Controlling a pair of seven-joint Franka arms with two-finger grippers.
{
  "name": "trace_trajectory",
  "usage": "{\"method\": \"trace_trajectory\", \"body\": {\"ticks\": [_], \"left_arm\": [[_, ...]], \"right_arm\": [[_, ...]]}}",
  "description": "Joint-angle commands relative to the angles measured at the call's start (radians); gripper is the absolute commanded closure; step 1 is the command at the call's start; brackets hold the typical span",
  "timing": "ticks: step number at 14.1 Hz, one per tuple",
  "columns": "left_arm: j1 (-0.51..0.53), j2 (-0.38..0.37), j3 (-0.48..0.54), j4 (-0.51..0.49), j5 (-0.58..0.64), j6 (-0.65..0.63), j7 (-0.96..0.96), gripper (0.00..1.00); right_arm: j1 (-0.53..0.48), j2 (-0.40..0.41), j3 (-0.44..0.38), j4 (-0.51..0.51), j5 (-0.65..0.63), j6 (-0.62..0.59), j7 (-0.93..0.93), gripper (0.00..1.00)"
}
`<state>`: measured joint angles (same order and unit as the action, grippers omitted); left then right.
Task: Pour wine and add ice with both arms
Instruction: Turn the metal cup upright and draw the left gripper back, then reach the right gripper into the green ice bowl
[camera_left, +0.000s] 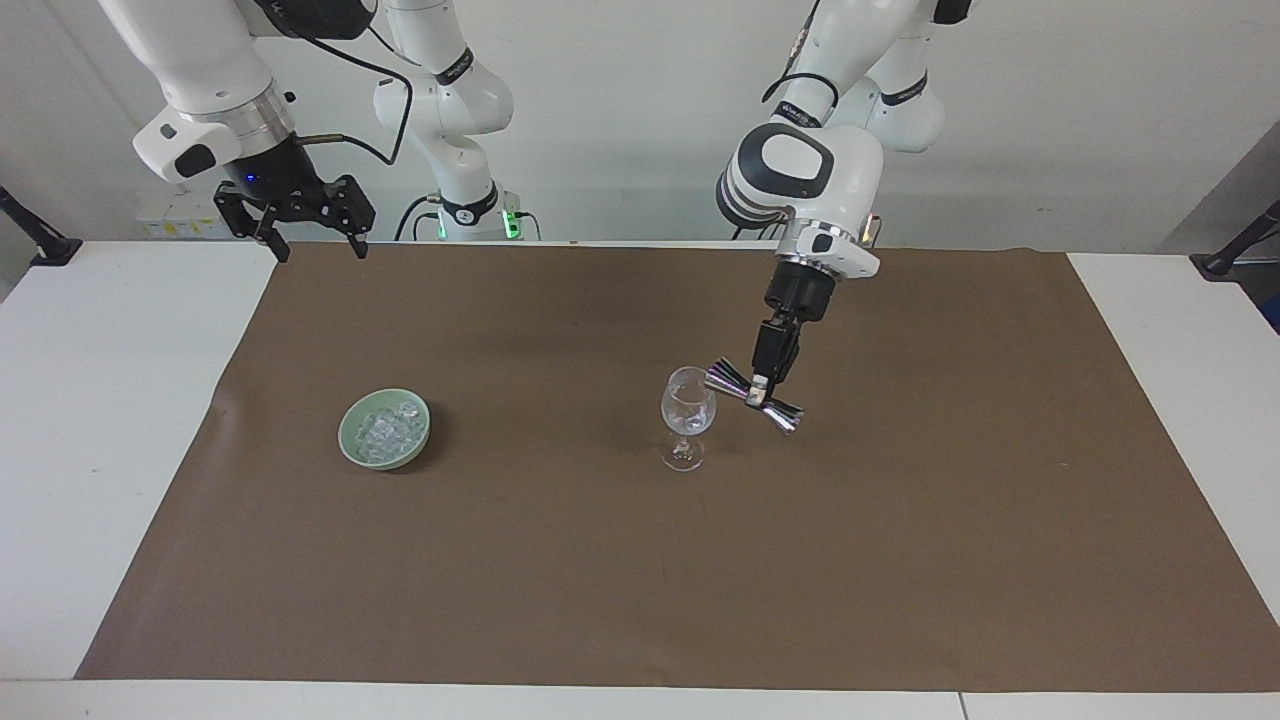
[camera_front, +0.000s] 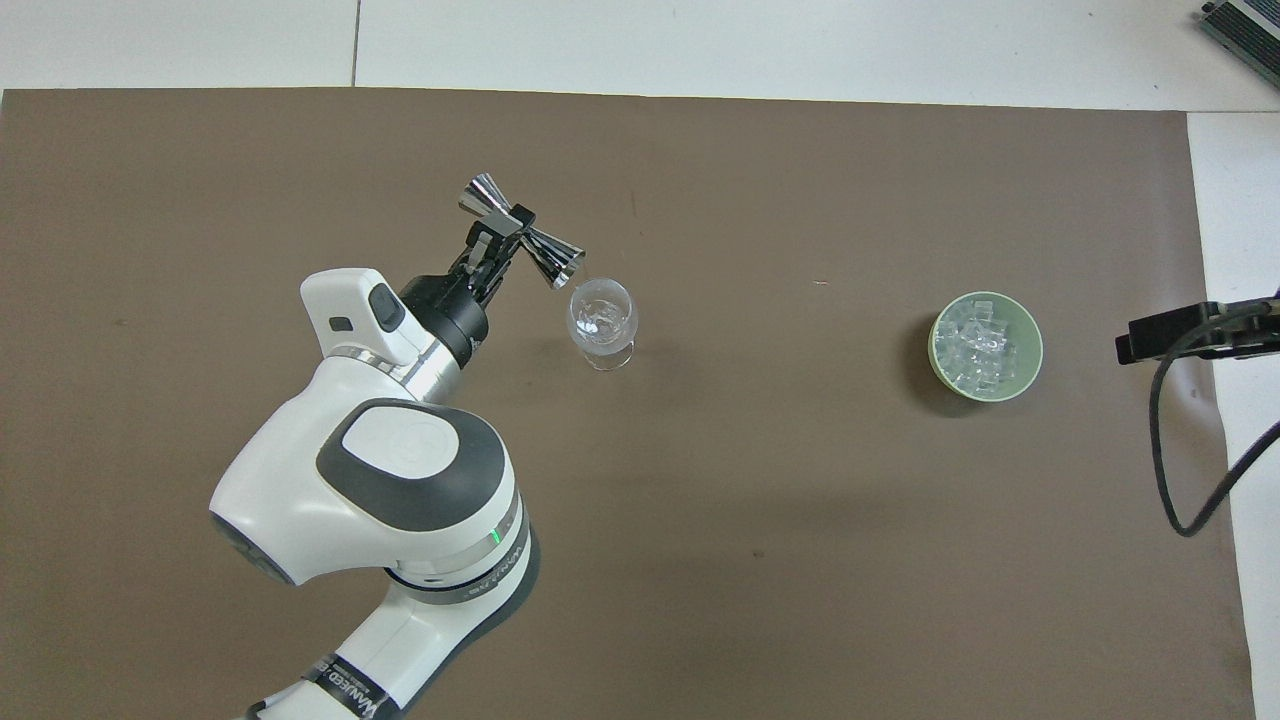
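The left gripper (camera_left: 762, 388) pinches a shiny double-cone metal jigger (camera_left: 754, 397) at its waist, holding it tilted in the air just beside the rim of the clear stemmed wine glass (camera_left: 687, 417) on the brown mat (camera_left: 900, 560). The ice (camera_left: 385, 428) lies heaped in a pale green bowl (camera_left: 353, 447) toward the right arm's end. The right gripper (camera_left: 310, 243), fingers spread, waits raised over the mat's edge.

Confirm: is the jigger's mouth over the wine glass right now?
No: in the overhead view the jigger held by the left gripper sits beside the wine glass, its lower mouth clear of the rim.
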<state>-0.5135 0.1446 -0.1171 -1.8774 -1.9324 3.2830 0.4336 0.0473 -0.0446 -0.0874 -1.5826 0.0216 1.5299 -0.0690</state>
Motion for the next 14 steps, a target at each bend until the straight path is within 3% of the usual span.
{"method": "trace_trajectory", "body": {"ticks": [1, 4, 7, 11, 14], "left_arm": [[0.071, -0.074, -0.004, -0.052, -0.075, -0.071, -0.016, 1.0], [0.157, -0.147, -0.003, -0.127, -0.117, -0.158, -0.079, 1.0], [0.294, -0.244, 0.0, -0.247, -0.117, -0.331, -0.238, 1.0], [0.452, -0.319, 0.019, -0.36, -0.115, -0.503, -0.461, 1.0], [0.564, -0.332, 0.023, -0.411, -0.112, -0.595, -0.602, 1.0]], "right_arm": [[-0.006, -0.02, 0.002, -0.02, 0.003, -0.004, -0.02, 0.0], [-0.02, -0.018, 0.002, -0.02, 0.003, -0.004, -0.021, 0.0], [-0.012, -0.023, 0.002, -0.055, 0.003, 0.033, -0.031, 0.0], [-0.001, -0.053, 0.0, -0.23, 0.003, 0.283, -0.031, 0.0], [0.013, -0.02, 0.0, -0.301, 0.003, 0.393, -0.116, 0.0]]}}
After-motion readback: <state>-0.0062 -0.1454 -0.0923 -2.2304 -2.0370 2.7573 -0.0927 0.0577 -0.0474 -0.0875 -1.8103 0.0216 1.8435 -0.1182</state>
